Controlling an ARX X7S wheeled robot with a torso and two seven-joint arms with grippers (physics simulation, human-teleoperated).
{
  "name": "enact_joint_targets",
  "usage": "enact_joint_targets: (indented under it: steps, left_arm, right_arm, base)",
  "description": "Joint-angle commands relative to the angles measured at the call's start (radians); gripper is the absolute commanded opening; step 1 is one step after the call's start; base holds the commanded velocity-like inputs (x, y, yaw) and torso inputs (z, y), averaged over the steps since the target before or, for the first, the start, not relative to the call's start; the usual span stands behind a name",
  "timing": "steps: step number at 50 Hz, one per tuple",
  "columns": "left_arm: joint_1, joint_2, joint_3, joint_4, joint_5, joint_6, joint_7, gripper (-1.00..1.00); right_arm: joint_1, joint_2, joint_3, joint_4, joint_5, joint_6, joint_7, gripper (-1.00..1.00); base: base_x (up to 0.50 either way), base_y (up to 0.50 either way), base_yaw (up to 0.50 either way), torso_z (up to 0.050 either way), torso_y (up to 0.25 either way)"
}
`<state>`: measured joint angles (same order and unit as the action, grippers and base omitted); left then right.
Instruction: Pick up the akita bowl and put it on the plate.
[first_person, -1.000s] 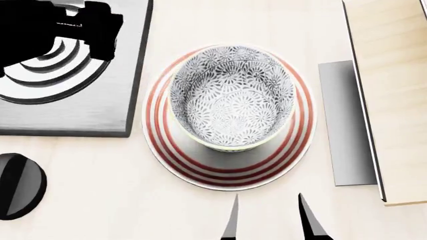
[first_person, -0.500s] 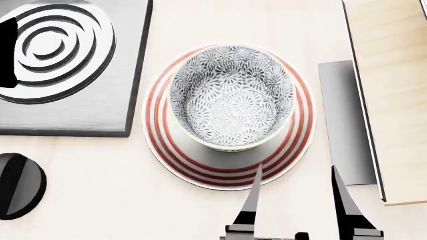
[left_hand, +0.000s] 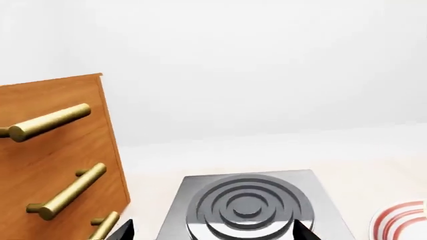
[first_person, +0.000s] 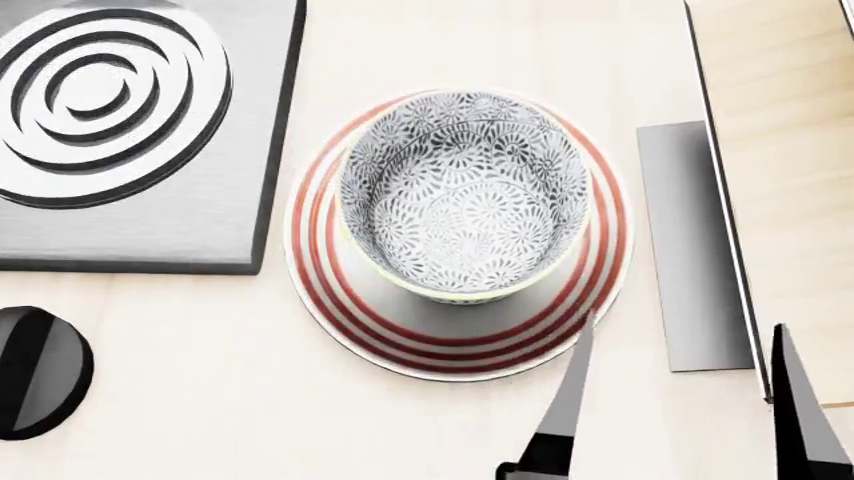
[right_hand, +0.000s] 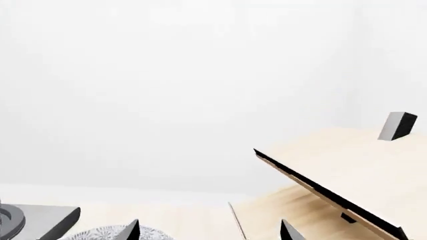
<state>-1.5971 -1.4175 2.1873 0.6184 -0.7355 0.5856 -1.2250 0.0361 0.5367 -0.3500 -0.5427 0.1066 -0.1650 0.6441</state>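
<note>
In the head view the akita bowl (first_person: 461, 195), white with a dense grey-black floral pattern, stands upright on the plate (first_person: 400, 345), which is white with red rings. My right gripper (first_person: 682, 322) is open just to the plate's right front, its left finger beside the rim and nothing between the fingers. The right wrist view shows that gripper (right_hand: 209, 221) open, with a sliver of the bowl (right_hand: 100, 234) by one fingertip. My left gripper (left_hand: 212, 225) is out of the head view. Its own view shows it open short of the burner, with the plate's (left_hand: 400, 220) edge to one side.
A grey square burner (first_person: 120, 130) with dark rings sits left of the plate, with a black knob (first_person: 34, 370) in front of it. A grey strip (first_person: 694, 245) and a pale wooden board (first_person: 787, 180) lie to the right. A wooden cabinet (left_hand: 60, 165) with brass handles stands beside the burner (left_hand: 247, 205).
My right gripper has moved right and farther into the head view, still open. The left arm has withdrawn from over the burner and left the head view. Bowl and plate have not moved.
</note>
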Motion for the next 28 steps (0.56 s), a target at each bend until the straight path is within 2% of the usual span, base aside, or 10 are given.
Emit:
enact_joint_targets:
  steps: [1,5,14,18,21,25,28]
  left_arm:
    - [0.116,-0.091,0.052,0.128,0.382,0.033,-0.246,1.00]
    - [0.134,-0.089,0.062,0.148,0.438,0.020,-0.273,1.00]
    - [0.181,0.063,0.054,0.041,0.388,0.041,-0.312,1.00]
    - [0.200,0.077,0.039,0.029,0.404,0.050,-0.324,1.00]
    - [0.246,0.076,0.000,0.033,0.457,0.046,-0.341,1.00]
    - [0.354,0.097,-0.114,0.025,0.452,-0.014,-0.343,1.00]
    - [0.381,0.106,-0.142,0.011,0.450,-0.004,-0.336,1.00]
  right_arm:
    - [-0.107,0.050,0.040,-0.134,-0.049,-0.040,0.043,1.00]
    - [-0.137,0.056,0.043,-0.152,-0.071,-0.065,0.051,1.00]
    - [-0.149,0.057,0.040,-0.123,-0.071,-0.101,0.051,1.00]
    - [-0.148,0.052,0.027,-0.102,-0.077,-0.111,0.045,1.00]
    - [-0.152,0.049,0.015,-0.085,-0.084,-0.129,0.040,1.00]
    - [-0.139,0.041,0.003,-0.060,-0.079,-0.131,0.033,1.00]
    - [-0.130,0.035,-0.002,-0.045,-0.077,-0.130,0.031,1.00]
  base:
    - [0.00,0.00,0.00,0.000,0.000]
    - [0.00,0.00,0.00,0.000,0.000]
    - [0.00,0.00,0.00,0.000,0.000]
    - [0.00,0.00,0.00,0.000,0.000]
    - [0.00,0.00,0.00,0.000,0.000]
    - [0.00,0.00,0.00,0.000,0.000]
    - [0.00,0.00,0.00,0.000,0.000]
